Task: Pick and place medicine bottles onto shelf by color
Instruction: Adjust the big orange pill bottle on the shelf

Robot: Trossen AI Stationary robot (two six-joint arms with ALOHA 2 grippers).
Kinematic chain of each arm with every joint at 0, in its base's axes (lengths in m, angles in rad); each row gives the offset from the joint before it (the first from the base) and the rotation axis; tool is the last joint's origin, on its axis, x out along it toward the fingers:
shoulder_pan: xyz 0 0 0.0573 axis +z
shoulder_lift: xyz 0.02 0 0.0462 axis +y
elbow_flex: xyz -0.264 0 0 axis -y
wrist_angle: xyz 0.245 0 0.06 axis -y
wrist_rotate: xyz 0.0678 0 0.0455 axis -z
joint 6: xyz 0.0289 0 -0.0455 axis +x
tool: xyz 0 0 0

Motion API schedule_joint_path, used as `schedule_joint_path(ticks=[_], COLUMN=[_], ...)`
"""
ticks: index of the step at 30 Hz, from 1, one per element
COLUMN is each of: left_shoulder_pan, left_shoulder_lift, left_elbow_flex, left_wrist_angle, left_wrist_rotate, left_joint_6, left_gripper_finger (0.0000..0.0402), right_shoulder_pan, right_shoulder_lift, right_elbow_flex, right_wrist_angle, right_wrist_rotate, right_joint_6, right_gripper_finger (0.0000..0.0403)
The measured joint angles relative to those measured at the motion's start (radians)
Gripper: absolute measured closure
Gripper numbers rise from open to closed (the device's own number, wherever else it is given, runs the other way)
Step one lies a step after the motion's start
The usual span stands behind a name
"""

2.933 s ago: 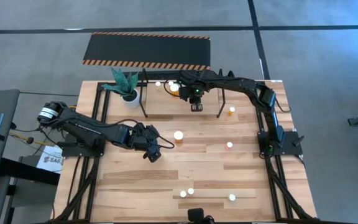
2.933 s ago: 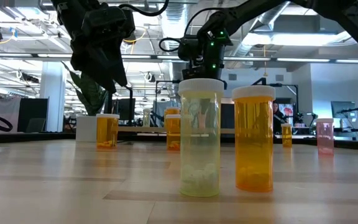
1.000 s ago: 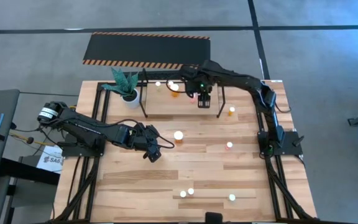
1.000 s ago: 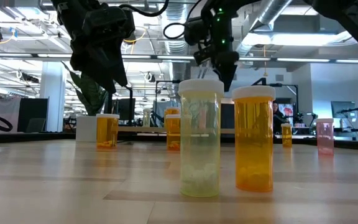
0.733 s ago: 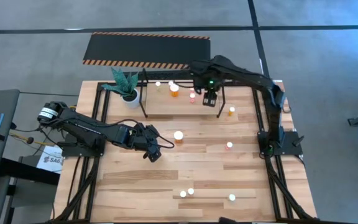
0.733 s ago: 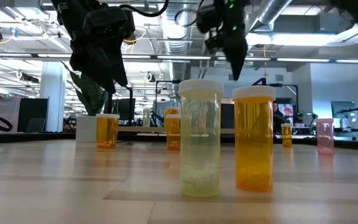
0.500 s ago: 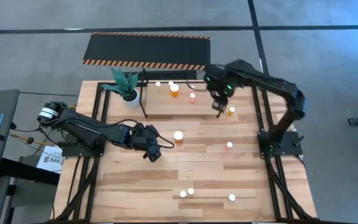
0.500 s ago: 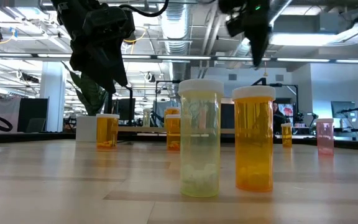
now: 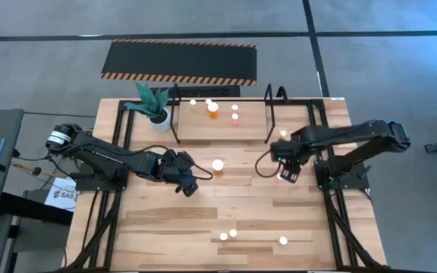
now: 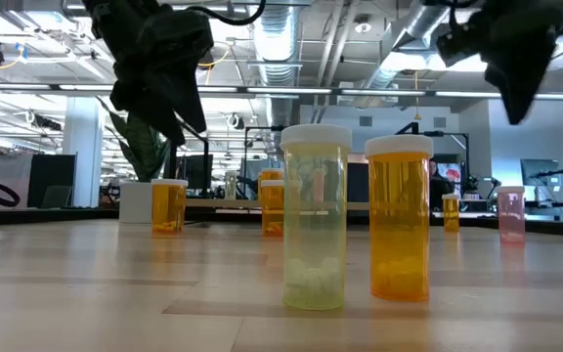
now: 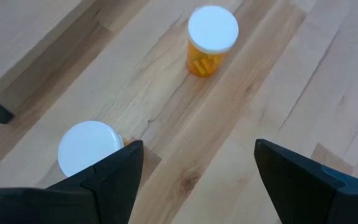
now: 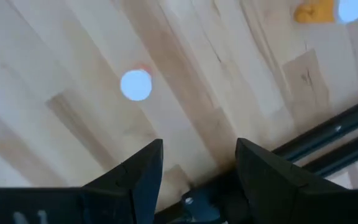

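The shelf (image 9: 203,130) stands at the table's far middle with several white-capped medicine bottles (image 9: 214,111) upright on it. My right gripper (image 9: 285,173) hangs open, pointing down, over a red-pink bottle (image 12: 135,84) on the table in front of the shelf's right end; nothing is between its fingers (image 12: 272,168). My left gripper (image 9: 188,186) stands open left of centre, aimed at an orange bottle (image 11: 211,37). A second white-capped bottle (image 11: 87,148) stands on the table close beside one left finger (image 11: 114,171), outside the gap.
A yellow bottle (image 10: 313,215) and an orange bottle (image 10: 399,217) stand near the table's front edge, with another (image 9: 283,241) to their right. A small orange bottle (image 9: 282,134) stands by the shelf's right upright. A potted plant (image 9: 155,106) is far left, and a black striped mat (image 9: 179,61) lies beyond the table.
My right gripper has swung from above the shelf toward the table's near right, rolling as it went, and now hangs over the red-pink bottle on the table. It stays open and carries nothing. The bottles have not moved.
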Motion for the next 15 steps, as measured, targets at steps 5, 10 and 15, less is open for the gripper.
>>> schedule_joint_path(ticks=[5, 10, 15], left_shoulder_pan=[0.0, 0.0, -0.014], left_shoulder_lift=[0.0, 0.0, 0.0], left_elbow_flex=[0.0, 0.0, 0.0], left_wrist_angle=[0.007, 0.011, 0.009], left_wrist_rotate=[-0.019, -0.019, -0.016], left_joint_6=[-0.033, -0.043, -0.047], left_gripper_finger=[0.0109, 0.0109, 0.0109], right_shoulder_pan=[0.029, -0.034, -0.122], right_shoulder_lift=[0.056, 0.106, 0.1], right_elbow_flex=[-0.012, -0.012, -0.012], right_wrist_angle=[0.009, 0.0, -0.02], right_wrist_rotate=[0.039, 0.174, 0.178], right_joint_6=[0.019, -0.028, -0.107], right_gripper_finger=[0.0178, 0.0178, 0.0178])
